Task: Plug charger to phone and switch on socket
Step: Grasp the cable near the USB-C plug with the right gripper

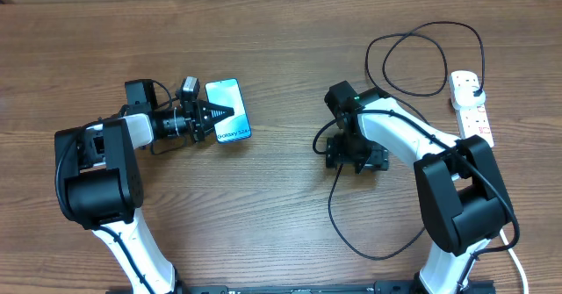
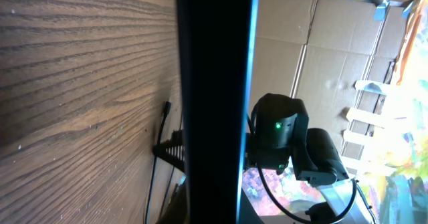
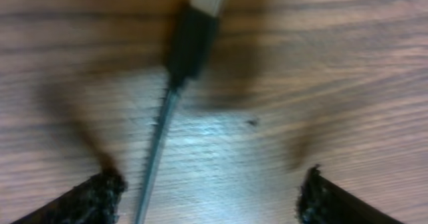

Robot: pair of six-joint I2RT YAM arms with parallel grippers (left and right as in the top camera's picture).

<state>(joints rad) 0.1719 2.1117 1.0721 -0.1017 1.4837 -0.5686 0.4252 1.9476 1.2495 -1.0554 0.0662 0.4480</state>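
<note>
The phone (image 1: 230, 103) is held screen-up above the left of the table, its light blue screen showing dark text. My left gripper (image 1: 216, 114) is shut on its near edge. In the left wrist view the phone (image 2: 214, 97) shows edge-on as a dark slab with a blue rim. The charger cable (image 1: 332, 202) loops across the right side, and its black plug (image 1: 471, 88) sits in the white socket strip (image 1: 474, 117). My right gripper (image 1: 356, 156) is open low over the cable. In the right wrist view the connector tip (image 3: 200, 13) lies on the wood, and the cable (image 3: 155, 154) passes between the open fingers (image 3: 210, 194) near the left one.
The cable makes a big loop (image 1: 421, 61) behind my right arm and another towards the front edge. My right arm (image 2: 281, 134) shows across the table in the left wrist view. Cardboard boxes (image 2: 334, 57) stand beyond the table.
</note>
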